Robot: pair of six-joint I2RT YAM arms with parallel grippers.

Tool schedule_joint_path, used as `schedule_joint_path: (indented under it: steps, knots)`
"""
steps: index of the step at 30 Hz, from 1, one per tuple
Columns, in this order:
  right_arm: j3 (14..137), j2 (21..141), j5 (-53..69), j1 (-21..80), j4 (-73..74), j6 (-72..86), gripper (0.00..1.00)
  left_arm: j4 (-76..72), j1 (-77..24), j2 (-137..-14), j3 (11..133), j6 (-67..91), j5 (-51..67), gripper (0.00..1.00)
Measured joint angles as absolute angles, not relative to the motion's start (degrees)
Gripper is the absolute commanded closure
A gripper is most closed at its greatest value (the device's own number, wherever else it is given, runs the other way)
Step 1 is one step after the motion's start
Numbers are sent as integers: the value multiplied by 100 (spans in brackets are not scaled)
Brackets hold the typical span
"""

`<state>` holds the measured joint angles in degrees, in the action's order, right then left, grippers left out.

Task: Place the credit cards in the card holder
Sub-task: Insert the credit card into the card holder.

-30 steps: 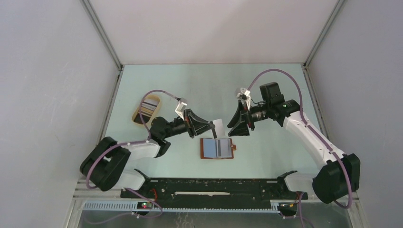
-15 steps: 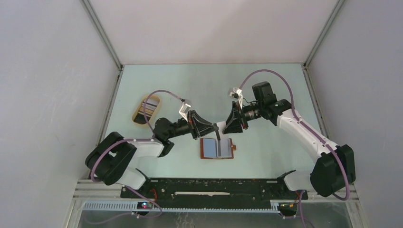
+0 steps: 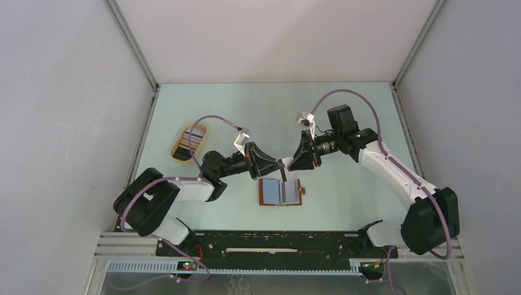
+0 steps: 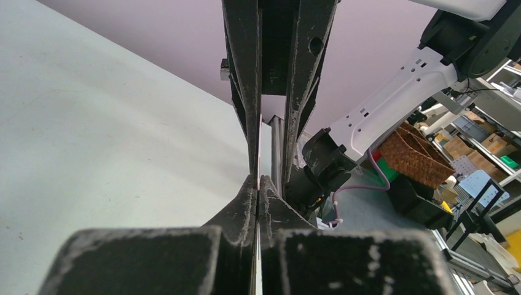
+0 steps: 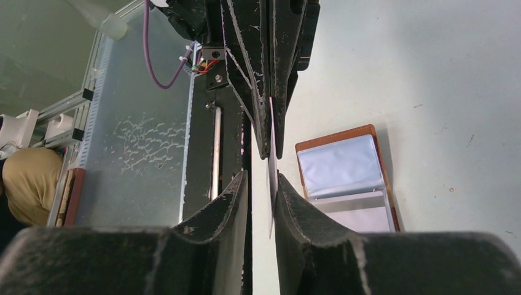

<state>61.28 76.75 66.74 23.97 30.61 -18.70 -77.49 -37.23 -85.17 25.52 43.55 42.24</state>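
Pale green counter (image 3: 246, 110), grey walls (image 3: 61, 123). Oval tan tray (image 3: 177, 153) lay at ten o'clock, the open reddish-brown leather card holder (image 3: 281, 192) central. Above it, left gripper (image 4: 258, 184) clamped a thin white card (image 5: 270, 196); right gripper (image 5: 261, 178) stood narrowly parted around it.

So the black two-finger right gripper (image 5: 261, 184) has swung in leftwards to meet the black left gripper (image 4: 258, 184). Its jaws have narrowed around the thin whitish plastic card (image 5: 270, 196) pinched there. The left arm nudged forward a bit too.

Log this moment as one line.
left pincer: shut on thin whitish card | right pincer: open around same card | reddish-brown leather wallet: lying open
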Motion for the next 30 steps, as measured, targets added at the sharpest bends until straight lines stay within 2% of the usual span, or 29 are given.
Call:
schedule_joint_path:
  steps: [8, 10, 13, 17, 22, 27, 30]
  knots:
    - [6128, 7675, 6718, 2331, 3063, -1872, 78, -7752, -3758, -8584, 2604, 4359, 4283, 98]
    - [6128, 7673, 6720, 2314, 3065, -1872, 83, -7749, -3767, -8593, 2604, 4359, 4292, 98]
    - [6128, 7671, 6737, 2276, 3065, -1870, 100, -7749, -3785, -8597, 2604, 4359, 4331, 96]
    - [6128, 7669, 6781, 2250, 3098, -1894, 100, -7752, -3802, -8597, 2611, 4357, 4351, 85]
    - [6128, 7660, 6825, 2250, 3245, -2025, 100, -7450, -3804, -8381, 2606, 4217, 4241, 64]
    - [6099, 7609, 6829, 2204, 3577, -2329, 100, -6073, -3813, -7098, 2585, 3533, 3647, 53]
    - [5865, 7367, 6827, 2134, 3573, -2390, 100, -4884, -3813, -5885, 2495, 2974, 3057, 39]
